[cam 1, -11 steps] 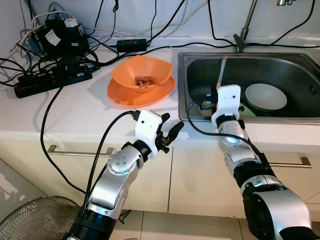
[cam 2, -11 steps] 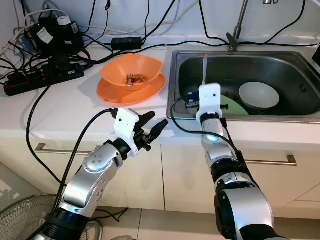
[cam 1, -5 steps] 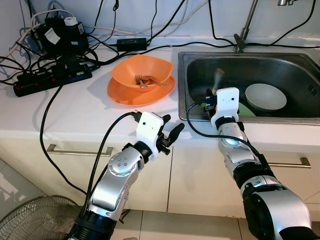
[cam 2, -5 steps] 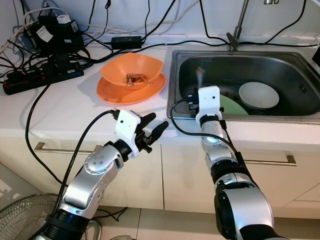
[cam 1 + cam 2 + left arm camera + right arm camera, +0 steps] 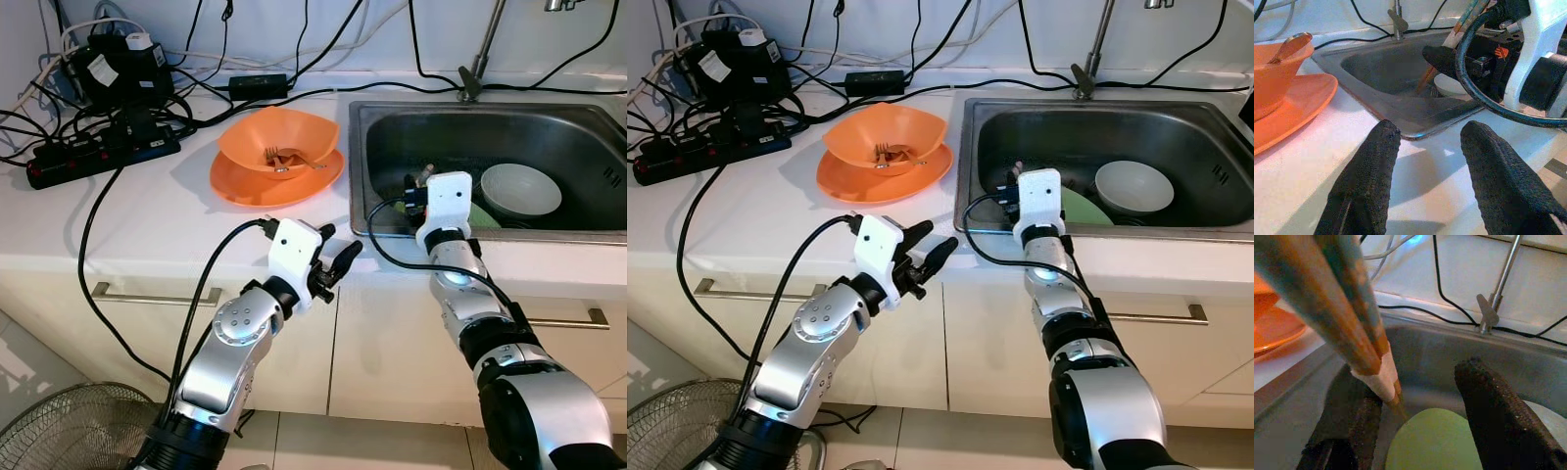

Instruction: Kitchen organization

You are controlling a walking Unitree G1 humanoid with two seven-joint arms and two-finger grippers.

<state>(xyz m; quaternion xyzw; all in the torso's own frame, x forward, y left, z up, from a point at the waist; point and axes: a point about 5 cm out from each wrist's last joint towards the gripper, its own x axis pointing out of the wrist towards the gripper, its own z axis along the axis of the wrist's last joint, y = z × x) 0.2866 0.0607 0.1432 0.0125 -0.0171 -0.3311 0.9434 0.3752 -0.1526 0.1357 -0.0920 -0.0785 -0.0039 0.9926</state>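
Hovering over sink, right pincer spread, wrist cam shows chopsticks leaning against finger, left pincer open.

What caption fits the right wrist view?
Right claw over the sink, chopsticks beside one finger, green plate below.

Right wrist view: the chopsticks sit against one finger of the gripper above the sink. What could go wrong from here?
1. The chopsticks only lean on the open right gripper, so they may slide off and land on the green plate in the sink.
2. The gripper's black cable loops over the sink's edge and could snag when the arm pulls back.
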